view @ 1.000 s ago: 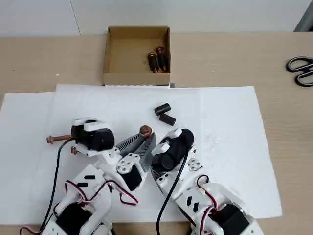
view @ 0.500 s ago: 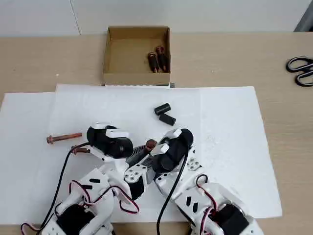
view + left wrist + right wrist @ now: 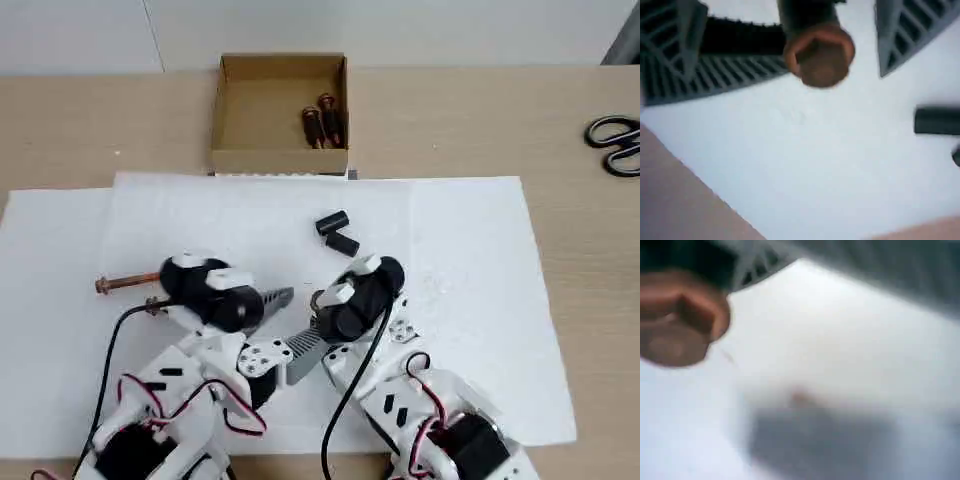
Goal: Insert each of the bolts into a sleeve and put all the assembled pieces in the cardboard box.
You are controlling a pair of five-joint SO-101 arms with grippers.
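My right gripper (image 3: 320, 308) is at the middle of the white paper, apparently shut on a copper bolt (image 3: 820, 57) that sits in a black sleeve; the bolt's head (image 3: 675, 325) is close in the right wrist view. My left gripper (image 3: 298, 320) is open, one grey finger (image 3: 675, 55) on each side of that bolt without touching it. Two loose black sleeves (image 3: 338, 232) lie just beyond the grippers. Two bare bolts (image 3: 128, 283) lie at the left, partly hidden by the left arm. The cardboard box (image 3: 232, 110) holds two assembled pieces (image 3: 322, 122).
The white paper sheet (image 3: 460, 260) covers the near part of the wooden table. Scissors (image 3: 615, 140) lie at the far right edge. One loose sleeve (image 3: 937, 120) is also in the left wrist view. Bare paper lies to the right of the arms.
The left arm swung right, then drew back left, and its fingers spread wide apart. The bolt head came toward the near side and is now partly hidden under the right gripper in the high view.
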